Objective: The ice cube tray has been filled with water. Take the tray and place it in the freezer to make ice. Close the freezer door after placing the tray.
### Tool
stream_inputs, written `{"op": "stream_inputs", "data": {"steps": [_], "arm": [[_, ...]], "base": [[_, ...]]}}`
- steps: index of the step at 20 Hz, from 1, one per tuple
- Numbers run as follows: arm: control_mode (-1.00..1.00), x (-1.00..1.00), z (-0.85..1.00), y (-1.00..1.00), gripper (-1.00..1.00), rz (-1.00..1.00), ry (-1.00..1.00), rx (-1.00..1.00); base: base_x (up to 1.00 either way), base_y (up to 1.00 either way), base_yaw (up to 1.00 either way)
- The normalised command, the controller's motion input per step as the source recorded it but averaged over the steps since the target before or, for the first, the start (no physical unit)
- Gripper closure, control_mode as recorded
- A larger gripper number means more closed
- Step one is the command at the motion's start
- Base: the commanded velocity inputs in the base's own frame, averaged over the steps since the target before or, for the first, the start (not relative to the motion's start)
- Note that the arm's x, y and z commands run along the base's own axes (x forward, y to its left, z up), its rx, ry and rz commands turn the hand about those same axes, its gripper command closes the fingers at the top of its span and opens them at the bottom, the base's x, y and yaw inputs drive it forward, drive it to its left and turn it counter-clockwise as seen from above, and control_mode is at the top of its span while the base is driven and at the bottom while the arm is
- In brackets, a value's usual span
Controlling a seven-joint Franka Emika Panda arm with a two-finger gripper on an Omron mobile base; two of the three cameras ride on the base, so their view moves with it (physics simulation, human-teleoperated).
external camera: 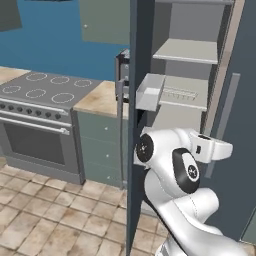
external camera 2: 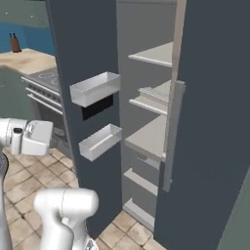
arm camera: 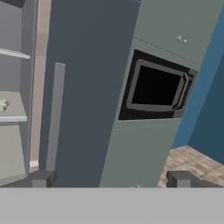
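Flat pale grey-white ice cube tray (external camera: 179,93) already lay on a light grey freezer shelf (external camera: 187,102). Tall dark blue-grey freezer door (external camera 2: 88,122) stood open at nine o'clock of wide-open, empty gripper (arm camera: 111,178).

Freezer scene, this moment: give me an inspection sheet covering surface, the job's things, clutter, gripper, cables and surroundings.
Surface: light grey freezer shelf, the tray lying on it.
Job's things: ice cube tray flat on that shelf inside the freezer; freezer door wide open, two white bins on its inner face; closing not yet done.
Clutter: nothing seen.
Gripper: gripper open, holding nothing, facing the shut twin door and its grey bar handle.
Cables: nothing seen.
Surroundings: stove with wooden counter beside it, wall oven set in green cabinets, blue wall, tiled floor.
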Motion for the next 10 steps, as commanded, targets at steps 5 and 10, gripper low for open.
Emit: {"op": "stream_inputs", "data": {"steps": [5, 10], "arm": [[1.0, 0.0, 0.0, 0.0, -1.0, 0.0, 0.0, 0.0], [1.0, 0.0, 0.0, 0.0, -1.0, 0.0, 0.0, 0.0]], "base": [[0.02, 0.57, -0.04], [0.01, 0.56, -0.02]]}}
